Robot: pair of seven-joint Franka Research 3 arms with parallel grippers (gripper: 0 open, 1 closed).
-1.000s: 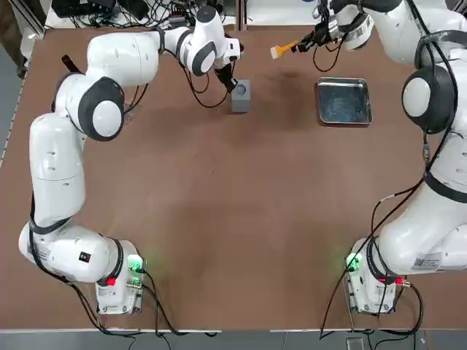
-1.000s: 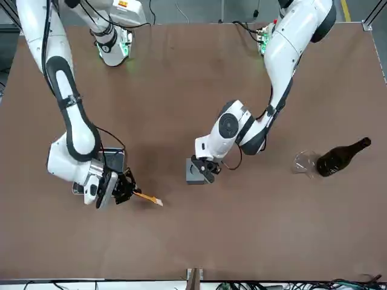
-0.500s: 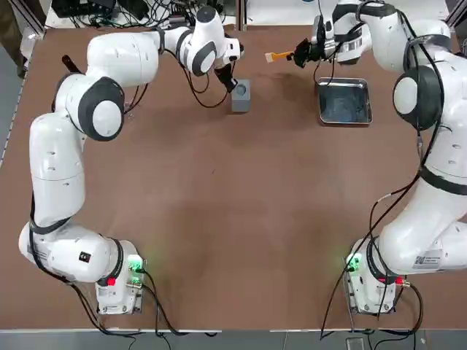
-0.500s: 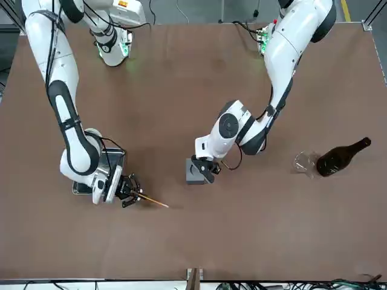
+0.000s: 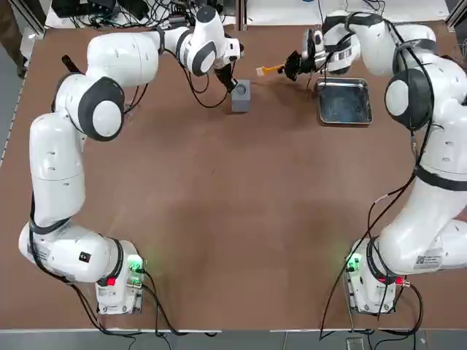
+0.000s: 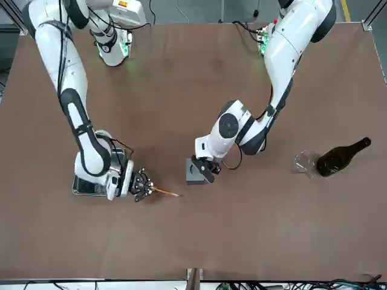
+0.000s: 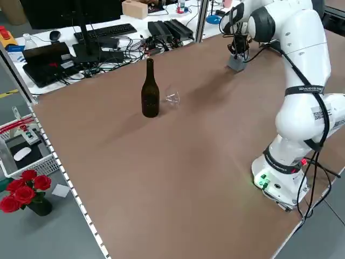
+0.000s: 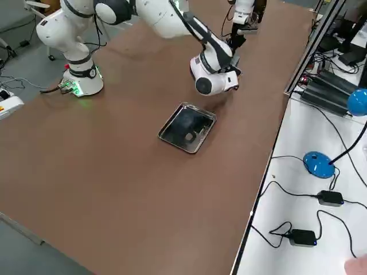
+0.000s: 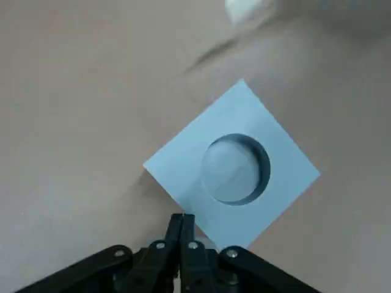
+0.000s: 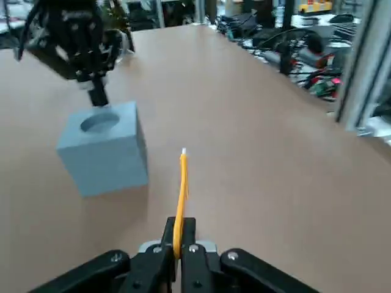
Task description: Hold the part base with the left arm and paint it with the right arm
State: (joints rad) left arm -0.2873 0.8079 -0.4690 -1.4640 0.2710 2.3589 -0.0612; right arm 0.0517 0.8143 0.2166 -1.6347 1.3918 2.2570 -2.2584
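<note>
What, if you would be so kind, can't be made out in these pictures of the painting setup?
- Brush bristles: edge-on in the right wrist view, too small in the top view.
- Left gripper on the part base: whether its shut tips press down is unclear.
- Metal tray: largely hidden by the right arm in the front view.

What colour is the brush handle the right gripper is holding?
Yellow-orange. The brush shows best in the right wrist view, clamped in the right gripper.

Bright, even overhead light; soft shadows beside the part base (image 5: 241,95); glare on the metal tray (image 5: 344,101); wrist views slightly blurred.
</note>
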